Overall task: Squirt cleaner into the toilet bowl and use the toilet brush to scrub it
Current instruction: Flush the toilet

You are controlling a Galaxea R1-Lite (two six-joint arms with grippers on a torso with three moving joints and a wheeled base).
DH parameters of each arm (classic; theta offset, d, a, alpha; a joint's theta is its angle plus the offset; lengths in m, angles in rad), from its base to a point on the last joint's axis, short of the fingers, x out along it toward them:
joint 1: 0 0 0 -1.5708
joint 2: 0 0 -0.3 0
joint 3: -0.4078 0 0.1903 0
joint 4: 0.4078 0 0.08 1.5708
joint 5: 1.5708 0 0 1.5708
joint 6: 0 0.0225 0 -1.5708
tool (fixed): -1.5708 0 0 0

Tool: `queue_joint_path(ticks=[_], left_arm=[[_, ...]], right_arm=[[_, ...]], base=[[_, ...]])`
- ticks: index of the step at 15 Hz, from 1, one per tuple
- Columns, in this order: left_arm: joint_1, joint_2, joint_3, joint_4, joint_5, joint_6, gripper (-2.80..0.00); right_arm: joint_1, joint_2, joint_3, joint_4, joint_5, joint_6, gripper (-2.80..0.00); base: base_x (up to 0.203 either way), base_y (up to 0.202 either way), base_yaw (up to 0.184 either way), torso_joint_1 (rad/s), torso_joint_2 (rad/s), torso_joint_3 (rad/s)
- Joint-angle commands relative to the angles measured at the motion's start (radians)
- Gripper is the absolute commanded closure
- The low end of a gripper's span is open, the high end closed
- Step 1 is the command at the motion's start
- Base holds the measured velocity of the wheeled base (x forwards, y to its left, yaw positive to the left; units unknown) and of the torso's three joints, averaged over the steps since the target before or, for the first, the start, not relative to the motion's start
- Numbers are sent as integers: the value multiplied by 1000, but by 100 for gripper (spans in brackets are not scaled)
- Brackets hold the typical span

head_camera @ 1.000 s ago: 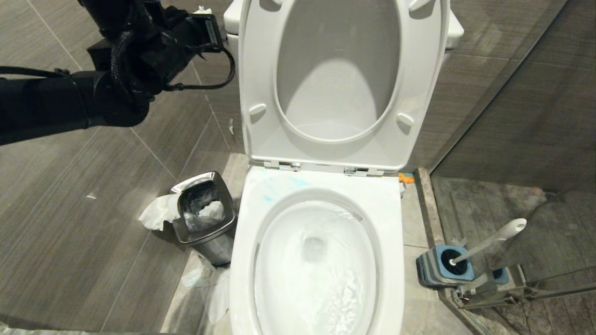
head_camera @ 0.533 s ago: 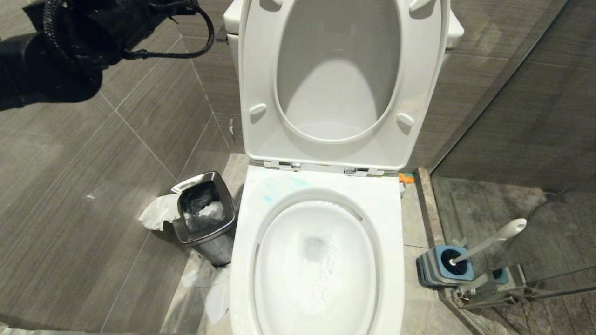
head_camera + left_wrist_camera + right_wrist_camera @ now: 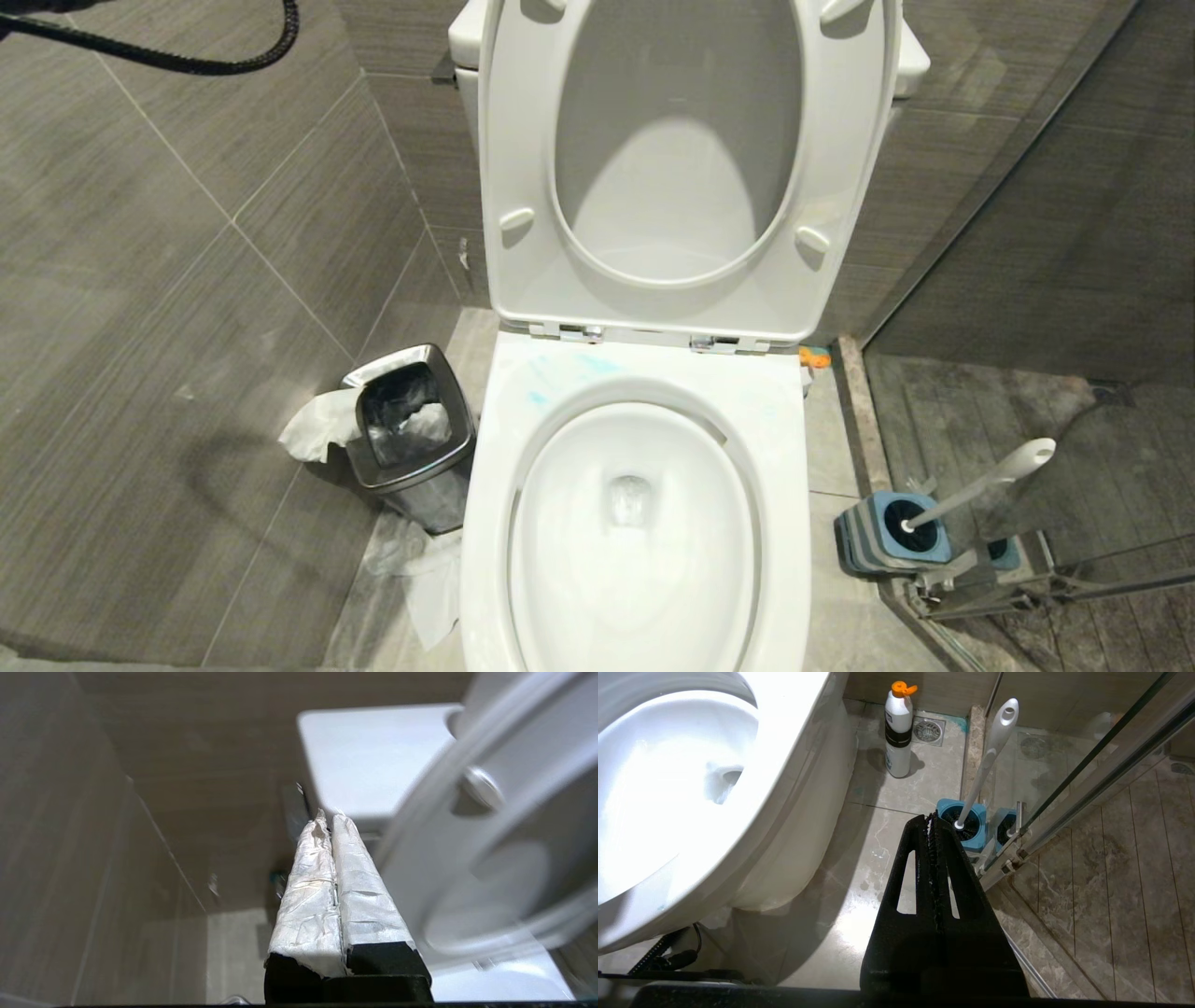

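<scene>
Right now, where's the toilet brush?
The toilet brush stands in its blue holder on the floor to the right of the toilet bowl in the head view, beside the glass shower partition.

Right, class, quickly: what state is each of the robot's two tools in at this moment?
Left tool: closed, holding nothing, beside the toilet bowl.
Right tool: closed, holding nothing, above the floor near the toilet brush.

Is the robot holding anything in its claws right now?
No. The left gripper is shut on nothing near the toilet tank, and the right gripper is shut and empty too. The toilet brush sits in its holder.
</scene>
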Motion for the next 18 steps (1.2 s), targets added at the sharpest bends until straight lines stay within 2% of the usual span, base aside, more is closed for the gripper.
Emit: queue_joint_path(ticks=[1, 4, 5, 8, 9, 11, 12, 15, 18], left_arm=[[17, -92, 57, 65, -98, -22, 0], [38, -103, 85, 65, -248, -41, 0], [63, -102, 86, 65, -315, -49, 0], [141, -89, 87, 38, -570, -100, 0], [153, -72, 88, -11, -617, -138, 0], [160, -42, 88, -106, -642, -221, 0], [160, -32, 87, -150, -642, -238, 0], [171, 39, 81, -241, -597, -236, 0], [193, 155, 63, -467, -513, -240, 0]], right_arm=[[0, 1, 0, 0, -1, 0, 0], [0, 1, 0, 0, -1, 0, 0], [0, 1, -1, 0, -1, 0, 0], [0, 1, -1, 0, -1, 0, 0], [0, 1, 0, 0, -1, 0, 0], [0, 1, 0, 0, -1, 0, 0], [0, 1, 0, 0, -1, 0, 0], [0, 1, 0, 0, -1, 0, 0], [0, 1, 0, 0, -1, 0, 0]], base=[[0, 0, 0, 0, 0, 0], [0, 0, 0, 0, 0, 0], [0, 0, 0, 0, 0, 0], [0, 0, 0, 0, 0, 0], [0, 0, 0, 0, 0, 0], [0, 0, 0, 0, 0, 0], [0, 0, 0, 0, 0, 0], [0, 0, 0, 0, 0, 0], [0, 0, 0, 0, 0, 0]])
